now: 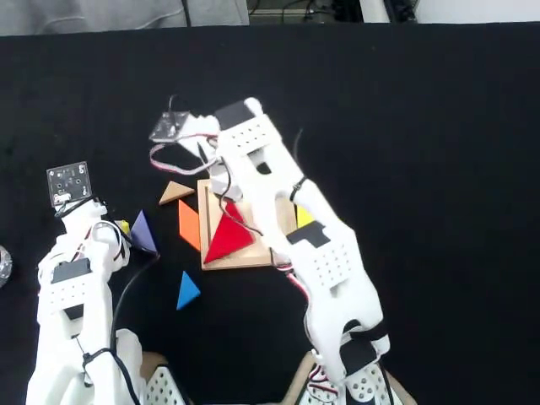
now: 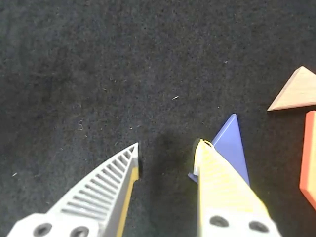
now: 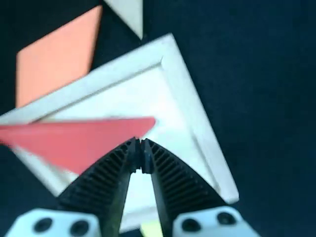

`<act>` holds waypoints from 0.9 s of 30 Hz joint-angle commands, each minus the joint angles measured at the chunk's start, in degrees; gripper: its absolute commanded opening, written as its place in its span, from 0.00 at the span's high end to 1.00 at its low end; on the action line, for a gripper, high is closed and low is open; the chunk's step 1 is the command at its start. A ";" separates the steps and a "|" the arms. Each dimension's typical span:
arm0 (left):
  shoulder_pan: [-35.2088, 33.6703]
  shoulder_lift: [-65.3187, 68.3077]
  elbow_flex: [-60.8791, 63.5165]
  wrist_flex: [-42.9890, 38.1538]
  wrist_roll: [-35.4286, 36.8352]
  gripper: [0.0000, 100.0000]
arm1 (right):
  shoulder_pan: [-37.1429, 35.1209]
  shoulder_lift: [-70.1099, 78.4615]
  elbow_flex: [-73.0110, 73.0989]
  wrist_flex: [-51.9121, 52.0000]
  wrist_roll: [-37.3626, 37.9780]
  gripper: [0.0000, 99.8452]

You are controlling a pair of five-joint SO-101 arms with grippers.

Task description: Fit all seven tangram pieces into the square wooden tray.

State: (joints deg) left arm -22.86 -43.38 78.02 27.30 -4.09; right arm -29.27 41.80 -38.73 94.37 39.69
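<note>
High view, taking stock: square wooden tray (image 1: 245,263) mid-desk (image 1: 422,126), with only a red triangle (image 1: 228,238) inside, lying askew across the floor rather than squared into a corner. Outside it: orange parallelogram (image 1: 189,224) just beside the rim, wooden triangle (image 1: 175,192) near a far corner, purple triangle (image 1: 142,233) and blue triangle (image 1: 186,290) farther off, and a yellow piece (image 1: 304,217) at the opposite side, half hidden by the arm (image 1: 329,261). Most of the fitting not yet done, judging by that spread.

Right wrist view: right pincer (image 3: 139,150) pressed together with nothing between the tips, low by one of the red triangle's short edges. Hard to tell whether touching it or hovering just above. Likely placed there to nudge the piece flat against the rim, not to lift it.

Left wrist view: left pincer (image 2: 168,153) partly open, low over bare desk, yellow finger (image 2: 217,187) just beside the purple triangle, the other finger well clear of it. Looks positioned to take that piece next, though not yet straddling it.
</note>
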 commanded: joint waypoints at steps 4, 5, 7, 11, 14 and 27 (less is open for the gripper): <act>0.57 -1.14 -0.22 -1.05 -0.35 0.81 | -1.05 -15.34 1.45 6.86 -4.57 0.99; 0.57 -1.14 -0.22 -0.97 -0.35 0.81 | -2.20 -17.89 6.37 6.86 -2.73 0.99; 0.48 -1.14 -0.22 -0.97 -0.35 0.81 | -4.66 -23.69 17.63 6.51 -0.35 0.99; 0.57 -1.14 -0.22 -0.88 -0.35 0.81 | -8.00 -35.21 40.75 -3.60 0.18 0.98; 0.57 -1.14 -0.22 -0.88 -0.35 0.81 | -7.91 -40.92 54.02 -12.84 -0.09 0.91; 0.48 -1.14 -0.22 -0.88 -0.35 0.81 | -5.71 -34.07 59.65 -22.86 -0.09 0.72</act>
State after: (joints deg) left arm -22.86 -43.38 78.02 27.30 -4.09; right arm -36.57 6.29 24.75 72.66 39.16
